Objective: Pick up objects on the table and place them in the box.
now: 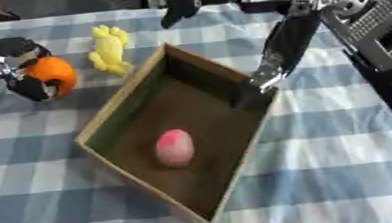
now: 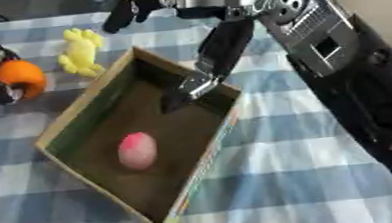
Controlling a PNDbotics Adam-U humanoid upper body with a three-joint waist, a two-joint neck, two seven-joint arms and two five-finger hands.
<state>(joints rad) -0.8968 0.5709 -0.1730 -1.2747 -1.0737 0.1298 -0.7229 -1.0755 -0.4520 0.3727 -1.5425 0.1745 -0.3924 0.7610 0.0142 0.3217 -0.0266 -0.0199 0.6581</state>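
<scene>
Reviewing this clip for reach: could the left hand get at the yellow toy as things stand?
Probably not yet: the left hand is curled round the orange. The yellow toy lies just beside it on the cloth, nothing between.

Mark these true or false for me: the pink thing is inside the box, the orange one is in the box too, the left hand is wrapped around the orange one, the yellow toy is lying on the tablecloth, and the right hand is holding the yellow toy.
1. The pink egg-shaped object lies inside the box. True.
2. The orange object is in the box too. False: it is outside, to the box's left, over the checked tablecloth.
3. The left hand is curled round the orange object. True.
4. The yellow toy lies on the tablecloth. True, just beyond the box's far left side.
5. The right hand holds the yellow toy. False: it is held level, high above the box's far right wall, holding nothing that shows, well apart from the toy.
</scene>
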